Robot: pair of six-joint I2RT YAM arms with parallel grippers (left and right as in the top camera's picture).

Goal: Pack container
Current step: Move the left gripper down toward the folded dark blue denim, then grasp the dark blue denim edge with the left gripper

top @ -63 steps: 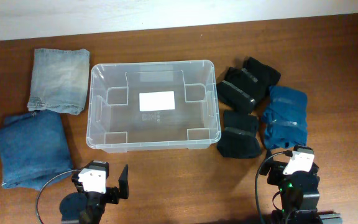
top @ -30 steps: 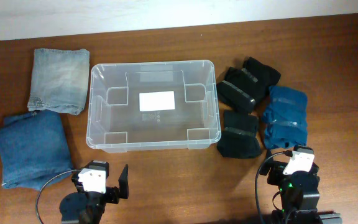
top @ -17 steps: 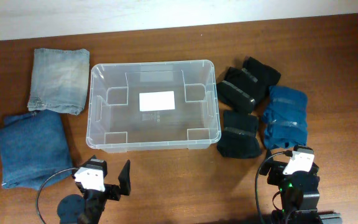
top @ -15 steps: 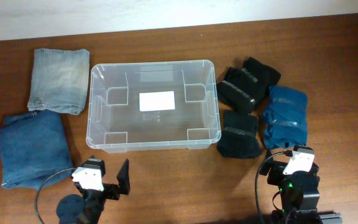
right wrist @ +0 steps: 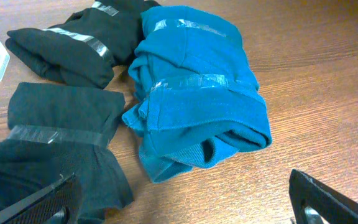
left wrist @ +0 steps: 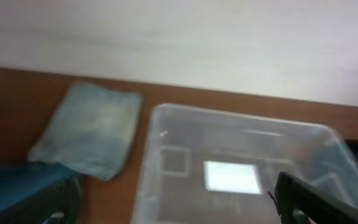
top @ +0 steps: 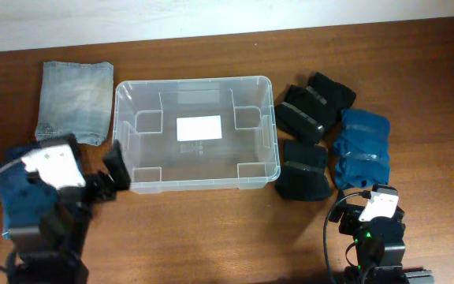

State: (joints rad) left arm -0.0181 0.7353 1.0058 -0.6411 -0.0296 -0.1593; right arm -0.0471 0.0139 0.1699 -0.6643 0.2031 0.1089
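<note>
Overhead: container (top: 194, 80) sits mid-table, long axis along the far edge, just right of the nearer left gripper (left wrist: 176, 193), spread wide and empty; right gripper (right wrist: 179, 199), near edge, likewise spread.

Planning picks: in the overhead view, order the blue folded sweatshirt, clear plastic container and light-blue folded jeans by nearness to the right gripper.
1. Blue folded sweatshirt, just ahead of the right gripper.
2. Clear plastic container, table centre.
3. Light-blue folded jeans, far left.
</note>
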